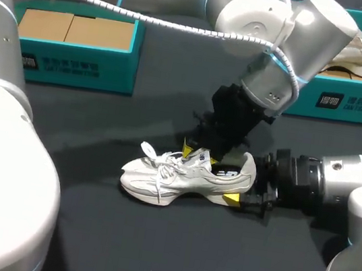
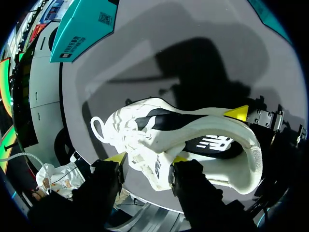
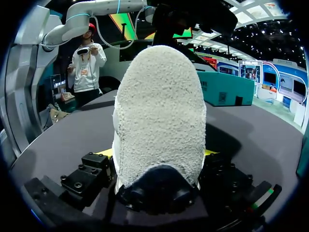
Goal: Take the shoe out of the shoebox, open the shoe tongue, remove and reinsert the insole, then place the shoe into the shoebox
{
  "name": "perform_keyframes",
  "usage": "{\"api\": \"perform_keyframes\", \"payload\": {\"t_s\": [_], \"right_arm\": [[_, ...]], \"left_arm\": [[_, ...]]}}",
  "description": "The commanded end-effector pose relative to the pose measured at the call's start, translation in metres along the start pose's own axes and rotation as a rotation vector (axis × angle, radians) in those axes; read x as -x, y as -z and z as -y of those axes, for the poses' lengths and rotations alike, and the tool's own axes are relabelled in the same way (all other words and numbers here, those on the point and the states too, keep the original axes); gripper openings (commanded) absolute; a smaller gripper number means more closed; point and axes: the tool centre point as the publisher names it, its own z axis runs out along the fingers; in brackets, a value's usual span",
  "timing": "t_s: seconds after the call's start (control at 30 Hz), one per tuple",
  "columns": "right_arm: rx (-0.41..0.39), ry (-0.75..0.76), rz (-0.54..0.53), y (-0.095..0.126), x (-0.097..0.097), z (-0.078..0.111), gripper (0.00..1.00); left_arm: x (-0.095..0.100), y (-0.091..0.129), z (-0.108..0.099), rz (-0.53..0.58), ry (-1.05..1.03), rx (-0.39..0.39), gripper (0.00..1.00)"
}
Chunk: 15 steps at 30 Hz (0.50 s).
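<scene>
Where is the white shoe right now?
In the head view, the white shoe lies on the table, its heel in the right gripper, the left gripper at its top.

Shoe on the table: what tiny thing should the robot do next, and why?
Probably pull the tongue up and toward the toe with the left tool. The shoe lies on the table, the right tool clamps its heel steady, the left tool sits at the tongue, and the insole is not yet out.
</scene>
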Motion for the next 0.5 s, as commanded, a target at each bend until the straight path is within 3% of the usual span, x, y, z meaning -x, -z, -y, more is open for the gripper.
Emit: {"api": "perform_keyframes", "payload": {"t_s": [0.03, 0.13, 0.23, 0.5], "right_arm": [[-0.003, 0.0, 0.001, 0.0, 0.0, 0.0, 0.0], [-0.003, 0.0, 0.001, 0.0, 0.0, 0.0, 0.0], [-0.003, 0.0, 0.001, 0.0, 0.0, 0.0, 0.0], [-0.003, 0.0, 0.001, 0.0, 0.0, 0.0, 0.0]], "left_arm": [[0.01, 0.002, -0.004, -0.022, 0.0, -0.014, 0.31], [0.012, 0.002, -0.003, -0.041, -0.004, -0.013, 0.0], [0.019, 0.002, -0.002, -0.094, -0.019, -0.008, 0.0], [0.06, -0.005, 0.001, -0.362, -0.048, -0.039, 0.0]]}}
